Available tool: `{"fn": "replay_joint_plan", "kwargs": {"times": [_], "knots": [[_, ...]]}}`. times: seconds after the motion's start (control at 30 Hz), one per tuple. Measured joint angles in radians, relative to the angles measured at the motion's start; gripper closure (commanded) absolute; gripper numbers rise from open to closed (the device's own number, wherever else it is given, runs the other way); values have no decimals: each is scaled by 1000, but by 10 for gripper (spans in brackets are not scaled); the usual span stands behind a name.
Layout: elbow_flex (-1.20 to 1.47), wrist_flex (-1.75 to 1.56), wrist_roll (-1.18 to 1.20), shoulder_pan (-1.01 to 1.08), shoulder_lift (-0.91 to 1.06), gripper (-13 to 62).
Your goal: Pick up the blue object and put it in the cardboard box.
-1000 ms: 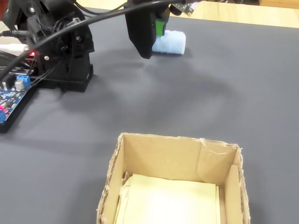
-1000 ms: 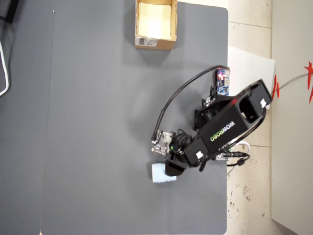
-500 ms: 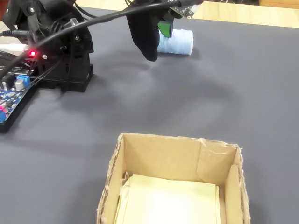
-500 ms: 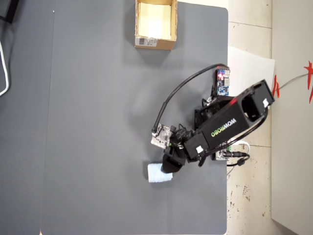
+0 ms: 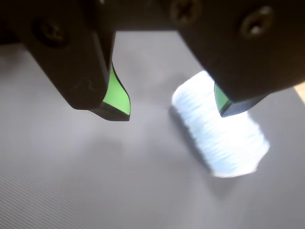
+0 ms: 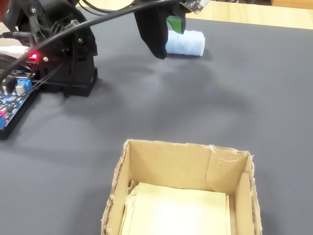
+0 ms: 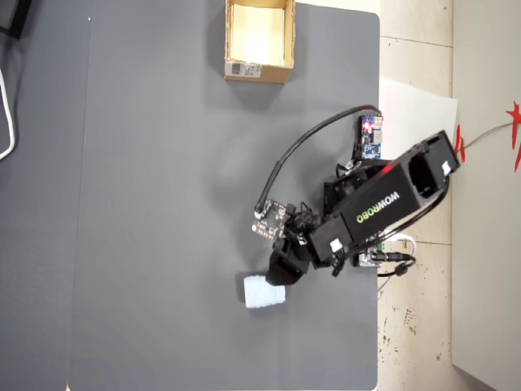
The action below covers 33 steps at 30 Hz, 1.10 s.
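With its jaws apart and empty, the gripper [image 5: 172, 112] hangs over the gray mat [image 7: 163, 204], the blue block [image 7: 263, 292] lying at its five o'clock in the wrist view, not between them, far from the cardboard box [image 7: 259, 72].

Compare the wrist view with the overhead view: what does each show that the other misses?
Only the wrist view shows the gripper jaws apart, green inner pads visible, with the blue object under the right-hand tip rather than centred between them. Only the overhead view shows the cardboard box at the top edge of the grey mat, far from the arm, plus the small circuit board. Both show the blue object lying on the mat, ungrasped.
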Motion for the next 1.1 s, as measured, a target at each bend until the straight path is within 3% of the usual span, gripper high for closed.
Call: {"fn": "replay_joint_plan", "kwargs": {"times": [0.47,1.1], "knots": [[-11,-106,-149,-107,-137,159],[35,-394,-147,-117,-295,160]]}}
